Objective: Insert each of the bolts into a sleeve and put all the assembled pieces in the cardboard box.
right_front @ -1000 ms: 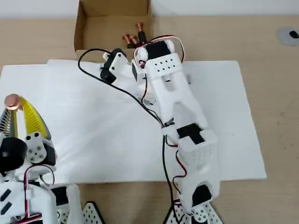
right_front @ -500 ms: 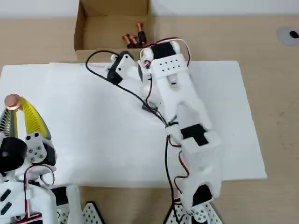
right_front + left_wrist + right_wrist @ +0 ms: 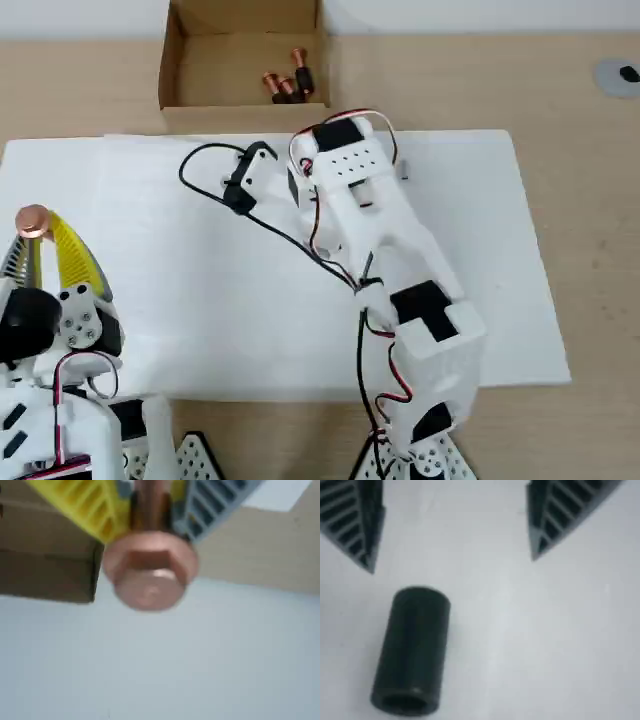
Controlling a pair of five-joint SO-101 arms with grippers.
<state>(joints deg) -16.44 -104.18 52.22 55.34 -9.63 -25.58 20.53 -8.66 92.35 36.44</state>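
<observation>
Sleeve [image 3: 412, 652]: black, lying on its side on the white sheet [image 3: 180, 300], open bore toward the wrist camera. It sits just short of the right hand [image 3: 452, 540], whose fingers are spread wide and hold nothing. The sleeve lies off toward 1 finger, not centred between them.

Bolt [image 3: 150, 575]: copper, flanged head outward, shank clenched between the yellow and grey fingers of the left hand [image 3: 32, 238]. It is raised at the near left of the bench [image 3: 590, 200], well apart from the right arm.

Step in hand, as I judge it: the right hand takes the sleeve. To do it well, shift sideways until the sleeve lies midway between the fingers. Then close across its round body, leaving 1 bore end clear for the bolt.

Cardboard box [image 3: 175, 70]: open-topped, at the far edge of the bench just beyond the sheet. Inside, about 3 copper-and-black assembled pieces [image 3: 285, 82] bunch in the corner nearest the right arm.
</observation>
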